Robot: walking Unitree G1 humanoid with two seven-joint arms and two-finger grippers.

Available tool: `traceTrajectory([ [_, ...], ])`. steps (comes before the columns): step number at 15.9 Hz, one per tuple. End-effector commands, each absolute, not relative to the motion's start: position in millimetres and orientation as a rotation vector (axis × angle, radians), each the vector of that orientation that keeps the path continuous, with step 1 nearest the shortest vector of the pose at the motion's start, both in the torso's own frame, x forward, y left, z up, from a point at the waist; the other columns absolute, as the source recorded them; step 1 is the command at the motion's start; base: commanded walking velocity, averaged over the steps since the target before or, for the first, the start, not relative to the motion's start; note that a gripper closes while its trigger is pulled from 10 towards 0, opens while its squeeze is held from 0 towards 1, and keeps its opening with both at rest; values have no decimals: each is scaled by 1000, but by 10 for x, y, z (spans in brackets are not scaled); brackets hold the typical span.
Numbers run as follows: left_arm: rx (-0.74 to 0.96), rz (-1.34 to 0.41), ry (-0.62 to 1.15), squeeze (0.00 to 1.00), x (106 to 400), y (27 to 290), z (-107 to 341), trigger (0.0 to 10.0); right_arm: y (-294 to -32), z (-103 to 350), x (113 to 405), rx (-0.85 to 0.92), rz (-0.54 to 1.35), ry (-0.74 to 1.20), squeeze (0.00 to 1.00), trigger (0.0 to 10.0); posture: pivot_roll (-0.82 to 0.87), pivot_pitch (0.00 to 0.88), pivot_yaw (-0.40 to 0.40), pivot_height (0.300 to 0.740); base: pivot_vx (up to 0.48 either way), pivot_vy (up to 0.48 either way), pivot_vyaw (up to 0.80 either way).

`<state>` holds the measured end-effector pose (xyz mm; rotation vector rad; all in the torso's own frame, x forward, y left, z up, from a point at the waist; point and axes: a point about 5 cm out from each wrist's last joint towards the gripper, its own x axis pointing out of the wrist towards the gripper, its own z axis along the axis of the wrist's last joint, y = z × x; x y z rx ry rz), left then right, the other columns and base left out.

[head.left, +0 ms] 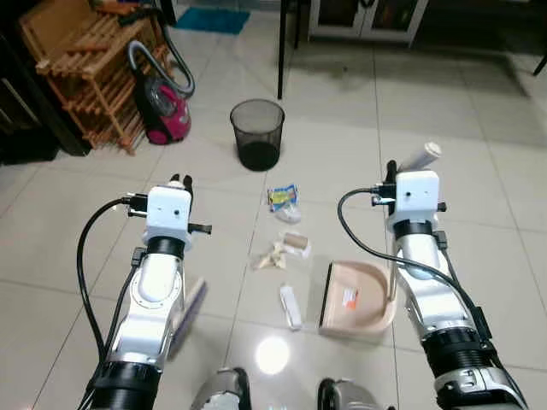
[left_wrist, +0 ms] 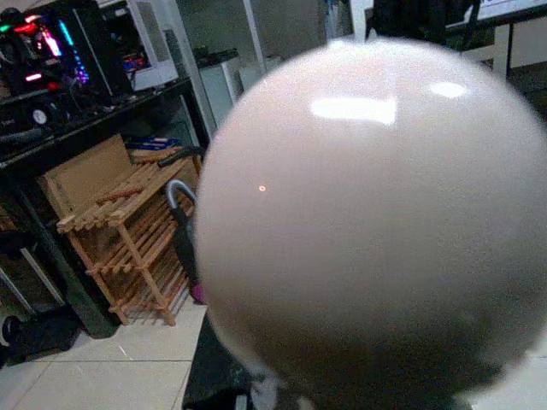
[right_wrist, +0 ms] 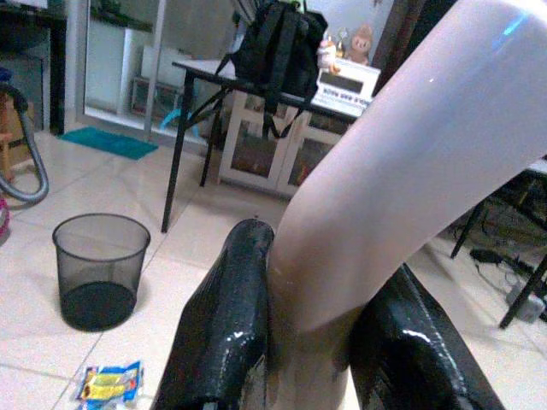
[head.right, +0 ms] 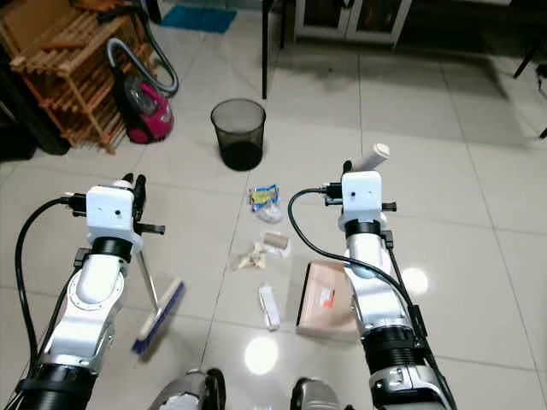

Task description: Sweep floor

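Note:
My left gripper (head.left: 180, 181) is shut on the thin handle of a small brush, whose blue-bristled head (head.right: 158, 318) hangs by the floor beside my left arm. The handle's pale round end (left_wrist: 359, 213) sits close before the left wrist camera. My right gripper (right_wrist: 325, 282) is shut on the pale upright handle (head.left: 420, 156) of a beige dustpan (head.left: 355, 299), which rests on the tiles. Litter lies left of the pan: a yellow-blue wrapper (head.left: 283, 196), a cardboard roll (head.left: 295, 242), crumpled paper (head.left: 272, 256) and a white strip (head.left: 291, 306).
A black mesh bin (head.left: 257, 134) stands beyond the litter. A pink vacuum cleaner (head.left: 162, 107) and a wooden rack (head.left: 85, 68) are at the far left. A black table leg (head.left: 280, 51) rises behind the bin. My feet (head.left: 224, 391) show at the bottom edge.

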<state>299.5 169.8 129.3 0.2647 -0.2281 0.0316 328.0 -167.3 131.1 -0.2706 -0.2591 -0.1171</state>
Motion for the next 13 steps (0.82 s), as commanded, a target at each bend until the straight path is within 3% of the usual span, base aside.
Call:
traceTrajectory([
  [1,277,32,-279,0,3014,1674,1359,10000,-1648,1385,3297,-319,-91,-326,0,10000,28,284,37,740,0,0,0],
  [13,301,56,-358,0,3075,1551,1295,10000,-1054,938,3003,-421,198,-376,0,10000,23,316,10,740,0,0,0],
])
